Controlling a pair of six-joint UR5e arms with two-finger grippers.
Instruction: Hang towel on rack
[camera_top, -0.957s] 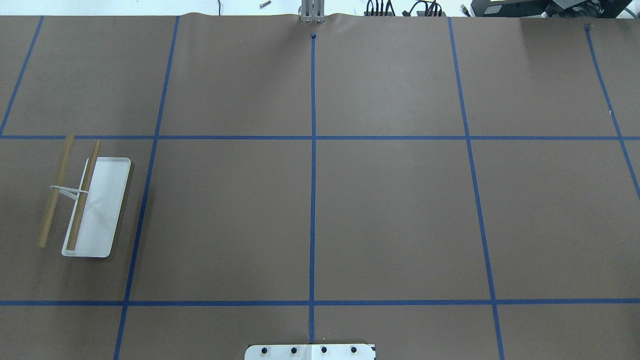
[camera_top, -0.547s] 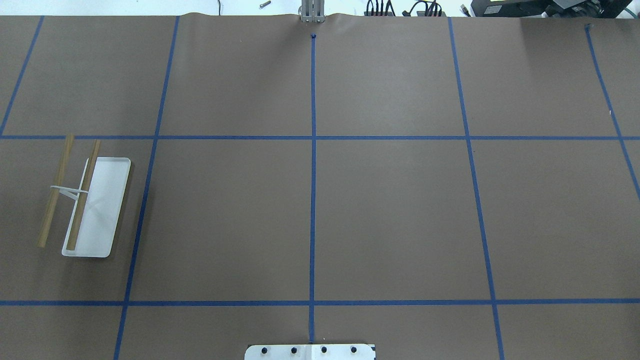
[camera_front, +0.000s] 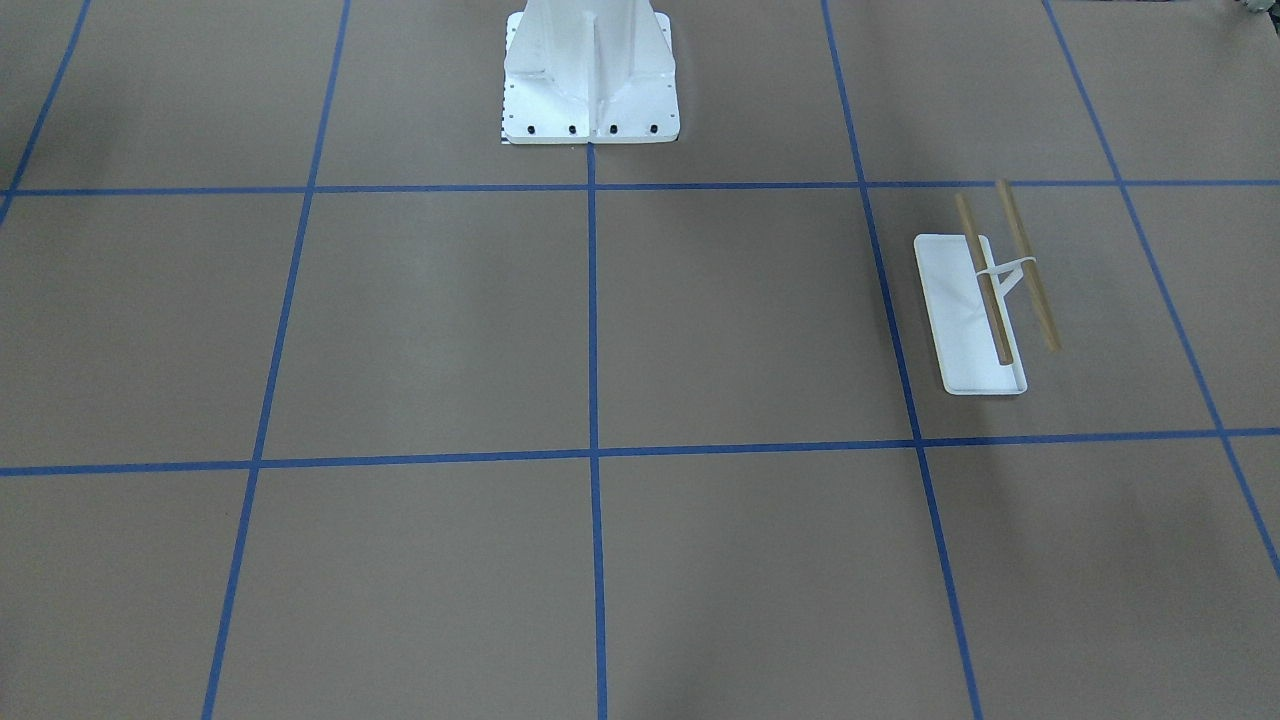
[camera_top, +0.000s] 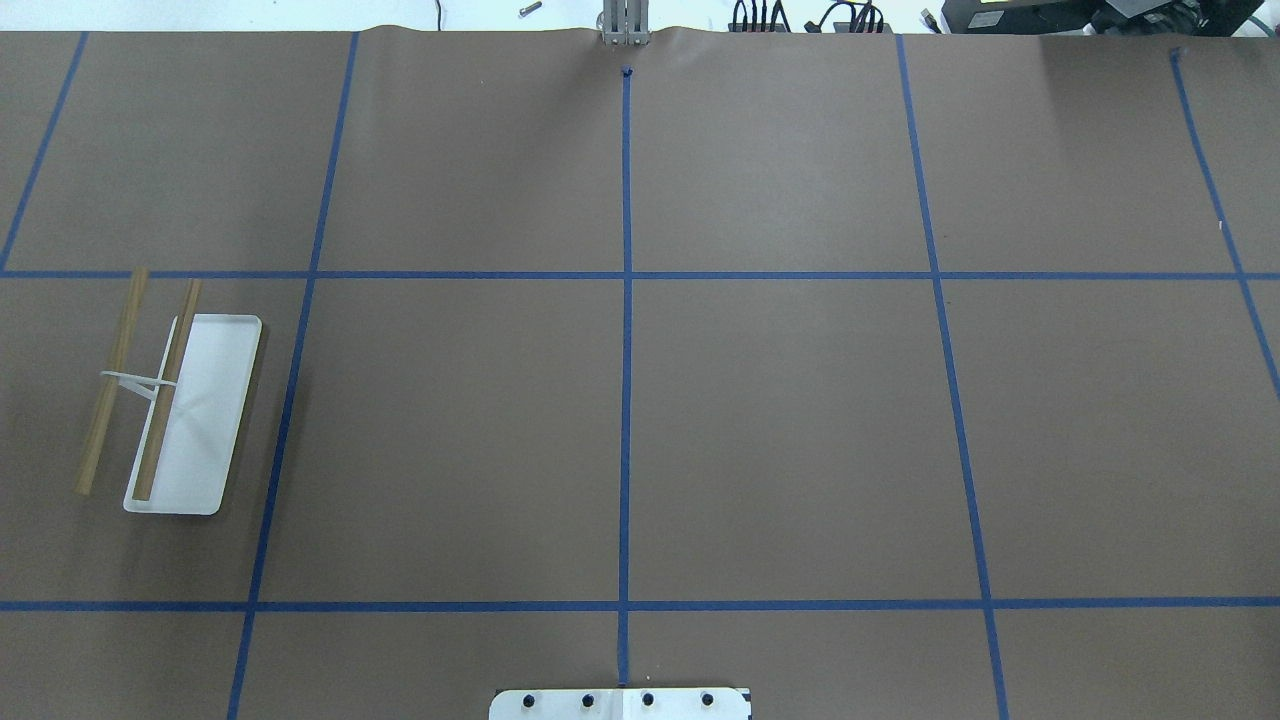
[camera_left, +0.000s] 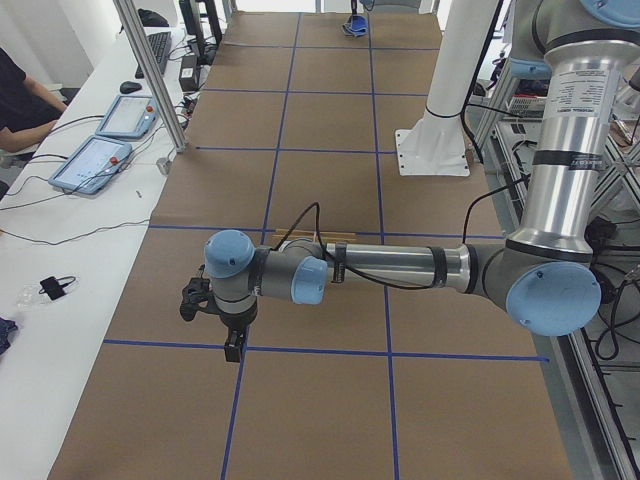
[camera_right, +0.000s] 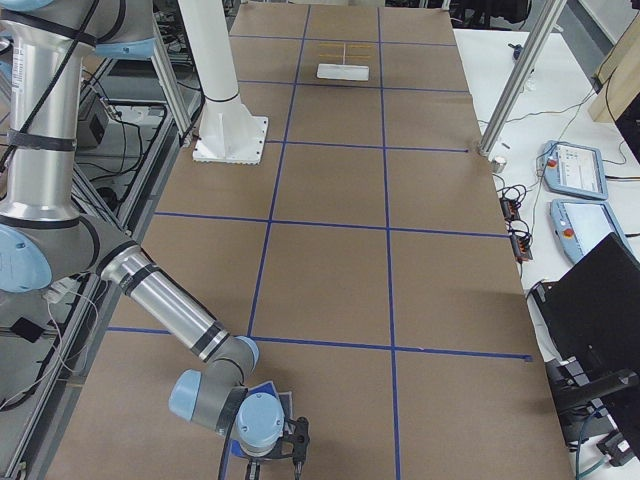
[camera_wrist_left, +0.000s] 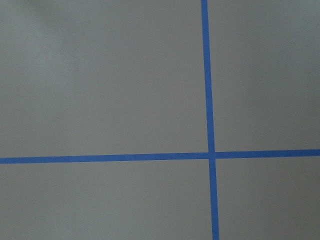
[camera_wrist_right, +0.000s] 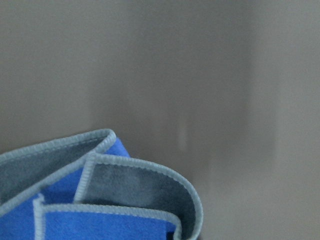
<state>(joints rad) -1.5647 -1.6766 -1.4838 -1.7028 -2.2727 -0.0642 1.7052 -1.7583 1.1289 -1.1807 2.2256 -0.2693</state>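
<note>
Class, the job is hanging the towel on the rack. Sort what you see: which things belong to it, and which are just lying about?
Belong to the job: small royal-blue cloth towel with pale grey stitched edge; white-tray rack with two tan wooden rods.
Just lying about: large white bolted pedestal; grey control pendants on the side bench.

Brown paper table cover (camera_top: 800, 430), blue tape grid (camera_top: 626, 400) across it. Exterior left: white side bench (camera_left: 70, 350) on frame left with two teach pendants (camera_left: 90, 165), aluminium post (camera_left: 152, 75), seated person (camera_left: 20, 100) upper left. Exterior right: black laptop (camera_right: 590, 300) lower right.
</note>
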